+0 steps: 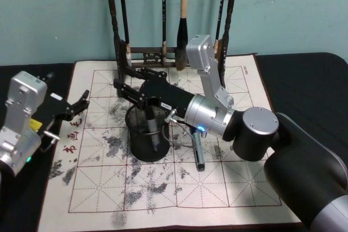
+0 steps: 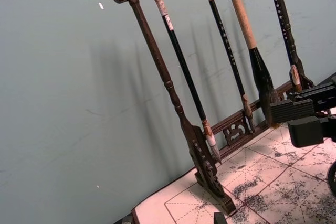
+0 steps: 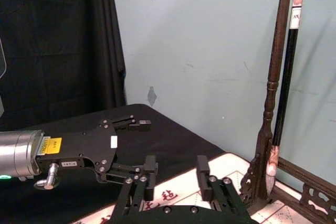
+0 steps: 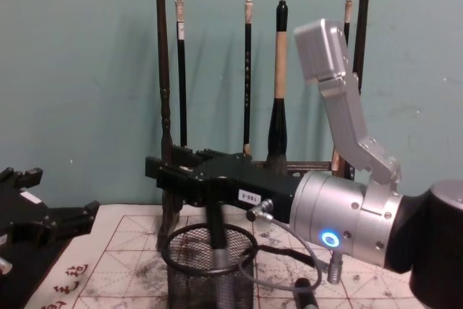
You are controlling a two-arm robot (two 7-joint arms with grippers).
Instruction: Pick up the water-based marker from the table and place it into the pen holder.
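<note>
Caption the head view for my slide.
Open right gripper above the mesh pen holder, a marker standing inside; another marker lies beside it on the calligraphy mat; left gripper idle at left.

We see a white mat [image 1: 228, 188], red-gridded and smudged grey — the table [image 1: 304, 69] black. The pen holder [image 1: 144, 150] is black wire mesh, the brush rack [image 4: 165, 106] dark brown — the wall [image 2: 79, 103] teal.
</note>
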